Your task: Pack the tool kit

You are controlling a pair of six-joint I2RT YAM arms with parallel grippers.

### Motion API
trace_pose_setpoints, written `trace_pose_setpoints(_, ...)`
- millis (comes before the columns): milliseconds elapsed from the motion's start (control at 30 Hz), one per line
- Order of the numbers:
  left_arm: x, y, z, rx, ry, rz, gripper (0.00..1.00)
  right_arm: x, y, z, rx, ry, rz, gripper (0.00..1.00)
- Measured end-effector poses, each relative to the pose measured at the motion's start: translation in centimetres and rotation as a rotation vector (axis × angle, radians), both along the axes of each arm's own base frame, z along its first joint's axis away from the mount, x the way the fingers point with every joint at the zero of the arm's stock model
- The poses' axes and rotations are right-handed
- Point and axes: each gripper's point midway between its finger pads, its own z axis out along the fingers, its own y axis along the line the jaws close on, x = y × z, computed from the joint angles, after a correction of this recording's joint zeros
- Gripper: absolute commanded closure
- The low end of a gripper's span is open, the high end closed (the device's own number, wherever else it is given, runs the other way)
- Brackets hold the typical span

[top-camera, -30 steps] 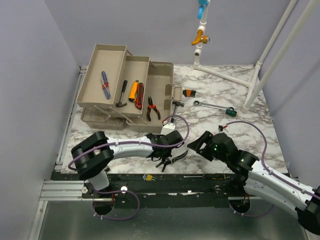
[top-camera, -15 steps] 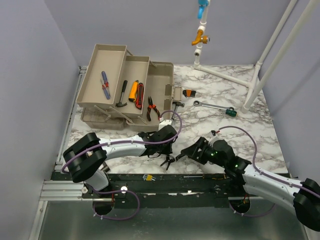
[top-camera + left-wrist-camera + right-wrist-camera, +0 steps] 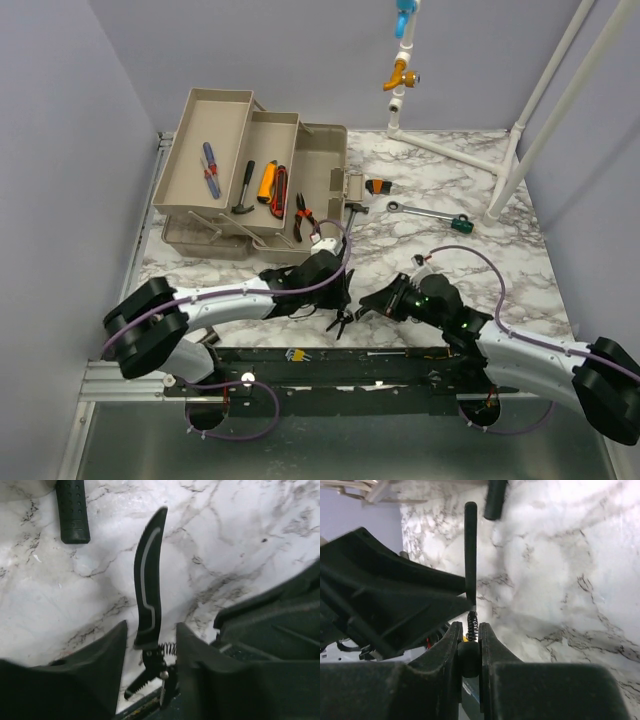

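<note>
Black spring pliers hang just above the table's near edge, between both grippers. My right gripper is shut on one black handle; the spring and the other handle stick out past its fingertips. My left gripper is open, its fingers standing either side of the pliers' head, and a curved handle points away from it. In the top view the left gripper and right gripper face each other. The beige toolbox stands open at the back left.
The toolbox trays hold a blue screwdriver, a hammer, an orange knife and red-handled pliers. A green-handled wrench and small tools lie on the marble. White pipe frame stands at the back right.
The right arm came in from the right and shut on a pliers handle. The left gripper, which held the pliers shut, has opened. The right gripper moved slightly left.
</note>
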Motion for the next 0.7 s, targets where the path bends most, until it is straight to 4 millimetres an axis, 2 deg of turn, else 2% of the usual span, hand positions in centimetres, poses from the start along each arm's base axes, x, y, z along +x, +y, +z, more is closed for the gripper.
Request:
trace_pose_setpoints(67,-0.3,0.6,1.4,-0.043,-0.028,-0.002,0.36,0.2,0.1,1.1,0.004,-0.029,0.002,0.99)
trace_pose_setpoints(133,-0.7,1.1,3.3,-0.096,-0.066,-0.010,0.30,0.5,0.1,2.2,-0.001,-0.058,0.003,0.99)
trace_pose_setpoints(233,-1.5,1.9,7.9,-0.213,-0.135,-0.030,0.25,1.0,0.2,4.1,-0.022,-0.109,0.012,0.99)
trace_pose_setpoints(400,-2.5,4.3,17.3,-0.380,-0.292,-0.046,0.19,3.2,1.4,10.2,-0.054,-0.243,0.028,0.99)
trace_pose_setpoints(467,-2.6,5.5,19.4,-0.384,-0.334,-0.032,0.18,4.8,2.1,13.2,-0.069,-0.308,0.014,0.99)
trace_pose_setpoints(567,-2.5,7.3,20.4,-0.350,-0.367,-0.005,0.18,7.2,3.2,16.0,-0.110,-0.370,-0.007,0.99)
trace_pose_setpoints(700,-2.5,10.3,19.1,-0.244,-0.373,0.048,0.17,11.2,5.2,17.6,-0.218,-0.400,-0.030,0.99)
